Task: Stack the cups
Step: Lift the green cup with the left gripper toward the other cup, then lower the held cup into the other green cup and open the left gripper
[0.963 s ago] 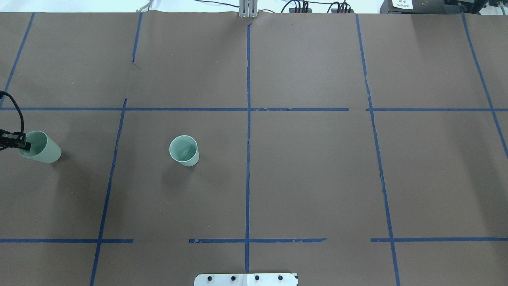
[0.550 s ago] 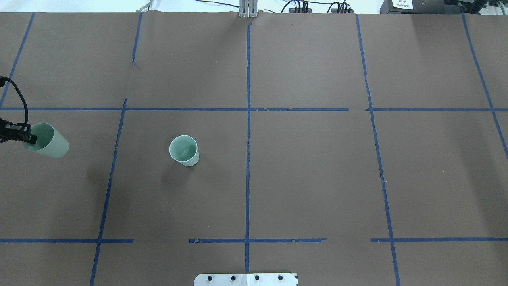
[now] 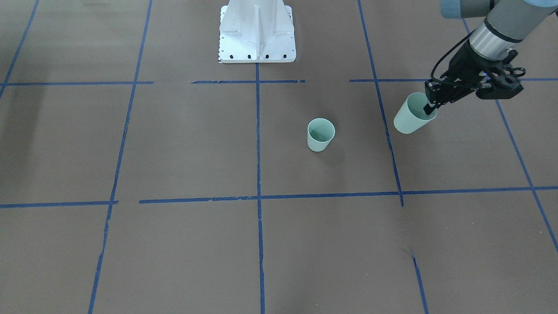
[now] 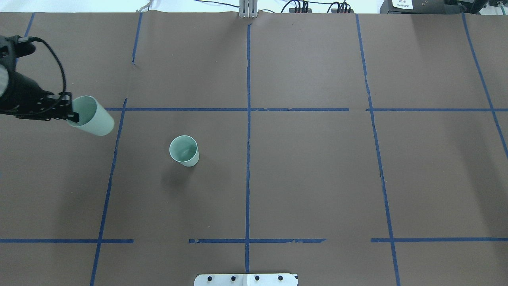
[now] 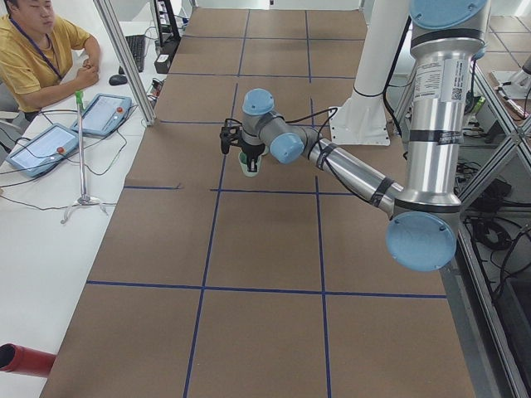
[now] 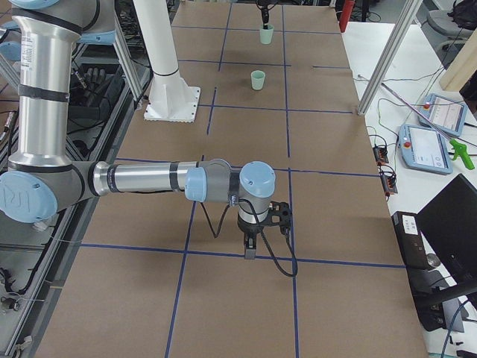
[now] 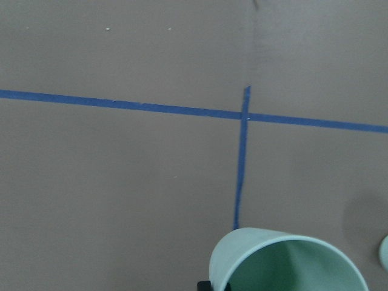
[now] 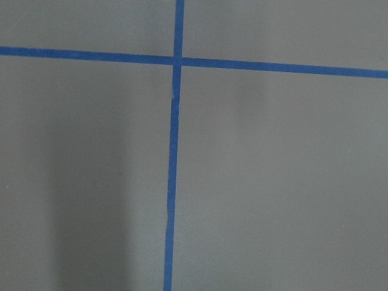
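Observation:
One mint-green cup (image 4: 184, 150) stands upright on the brown table, and also shows in the front view (image 3: 321, 134) and the right view (image 6: 258, 80). My left gripper (image 4: 74, 112) is shut on the rim of the other cup (image 4: 94, 119), one finger inside it. It holds the cup tilted above the table, to the left of the standing cup and apart from it. The held cup also shows in the front view (image 3: 409, 117) and the left wrist view (image 7: 285, 260). My right gripper (image 6: 250, 250) shows only in the right view, low over the table; I cannot tell whether it is open or shut.
Blue tape lines (image 4: 248, 131) divide the table into squares. The white robot base (image 3: 257, 32) stands at the table's near edge. An operator (image 5: 37, 50) sits past the far edge with tablets (image 5: 46, 145) and a pole stand (image 5: 81, 149).
My left gripper has lifted the held cup and carried it further over the table and rightwards, closer to the standing cup. The standing cup has not moved.

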Tool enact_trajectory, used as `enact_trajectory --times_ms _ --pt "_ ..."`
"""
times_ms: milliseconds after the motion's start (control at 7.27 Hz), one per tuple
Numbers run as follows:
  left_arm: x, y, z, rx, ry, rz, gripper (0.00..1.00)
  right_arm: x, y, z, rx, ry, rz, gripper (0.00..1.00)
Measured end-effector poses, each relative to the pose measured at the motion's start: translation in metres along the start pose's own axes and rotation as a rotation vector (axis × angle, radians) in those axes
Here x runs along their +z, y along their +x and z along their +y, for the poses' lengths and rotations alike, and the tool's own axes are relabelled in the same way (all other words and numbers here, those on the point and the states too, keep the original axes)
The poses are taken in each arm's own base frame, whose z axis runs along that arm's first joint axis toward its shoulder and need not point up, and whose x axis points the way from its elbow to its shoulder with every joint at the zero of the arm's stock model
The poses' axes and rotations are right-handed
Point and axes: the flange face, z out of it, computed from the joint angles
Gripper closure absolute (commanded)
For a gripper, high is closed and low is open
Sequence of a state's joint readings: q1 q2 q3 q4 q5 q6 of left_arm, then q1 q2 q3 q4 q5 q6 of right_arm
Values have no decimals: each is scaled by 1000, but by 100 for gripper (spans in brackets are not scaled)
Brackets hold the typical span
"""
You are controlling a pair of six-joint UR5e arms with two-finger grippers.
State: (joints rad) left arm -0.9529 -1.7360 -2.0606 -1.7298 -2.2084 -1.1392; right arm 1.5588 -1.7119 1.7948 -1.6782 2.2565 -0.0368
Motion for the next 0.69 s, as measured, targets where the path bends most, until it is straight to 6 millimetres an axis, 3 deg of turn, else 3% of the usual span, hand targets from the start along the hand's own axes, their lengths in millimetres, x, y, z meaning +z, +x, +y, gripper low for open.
enact_trajectory --times_ms 275,412,688 --pt "20 79 16 -86 -47 1 100 0 0 0 1 1 0 0" --pt "40 103 25 -120 -55 -18 100 0 0 0 1 0 0 0" --pt "71 125 39 -162 -59 -52 100 0 0 0 0 0 0 0"
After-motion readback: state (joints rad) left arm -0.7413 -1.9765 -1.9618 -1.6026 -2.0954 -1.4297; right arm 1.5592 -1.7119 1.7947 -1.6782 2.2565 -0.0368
